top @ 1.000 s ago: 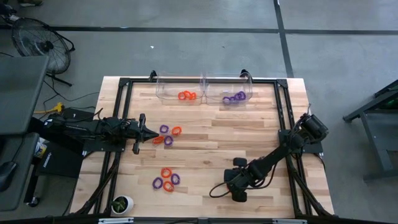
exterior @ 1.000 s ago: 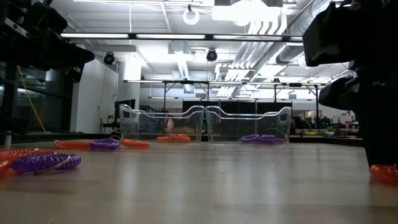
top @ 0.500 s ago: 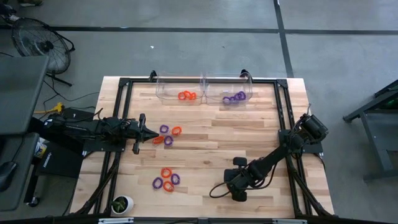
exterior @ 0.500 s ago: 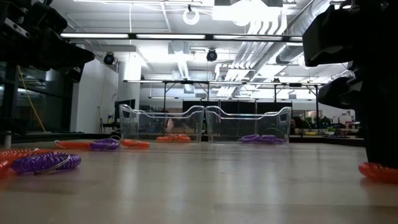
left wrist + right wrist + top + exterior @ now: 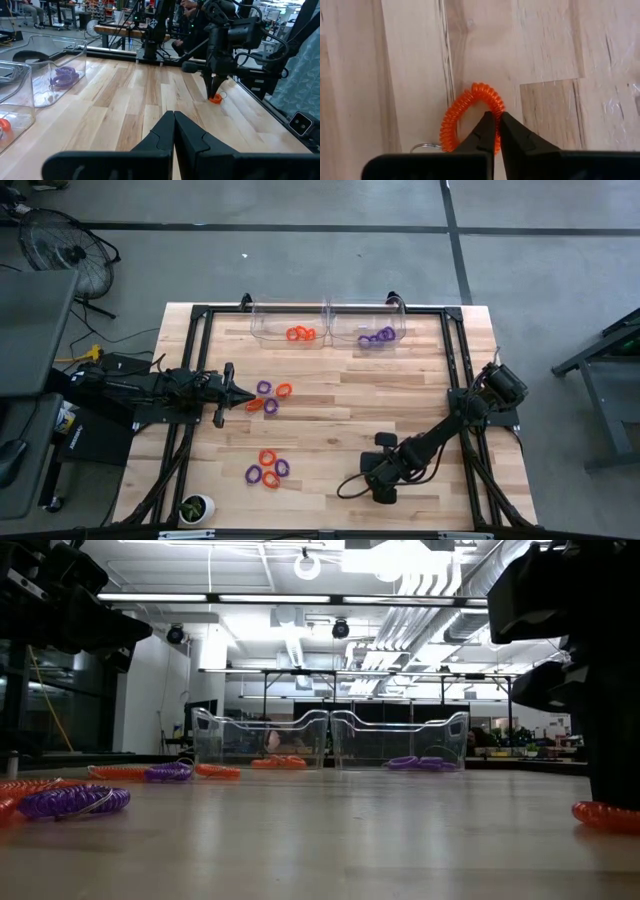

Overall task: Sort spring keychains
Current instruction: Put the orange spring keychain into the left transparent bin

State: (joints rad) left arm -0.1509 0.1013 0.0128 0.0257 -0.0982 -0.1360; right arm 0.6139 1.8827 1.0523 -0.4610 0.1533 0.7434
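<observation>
My right gripper (image 5: 497,118) stands low over the table's near right part, pointing down, shut on an orange spring keychain (image 5: 465,115) that lies on the wood. It shows in the low view as the orange spring keychain (image 5: 603,814) and in the left wrist view as the orange spring keychain (image 5: 215,99). My left gripper (image 5: 246,396) hangs shut beside a cluster of orange and purple keychains (image 5: 268,397) left of centre, touching none. A second cluster (image 5: 267,468) lies nearer the front edge. My right gripper pinches one side of the orange coil's loop (image 5: 494,106) between its two fingers, one finger inside the loop and one outside. The fingers come from above, pointing down. The keychain lies flat on the table, its small metal ring (image 5: 424,147) beside it.
Two clear bins stand side by side at the far edge: the left bin (image 5: 270,328) holds orange keychains (image 5: 300,334), the right bin (image 5: 345,330) holds purple ones (image 5: 377,336). Black frame rails (image 5: 455,360) run along the table's sides. Bare wood lies between the clusters and the bins.
My right gripper has kept its place and shut on the orange keychain. The coil has shifted a little toward the table's left, staying on the wood.
</observation>
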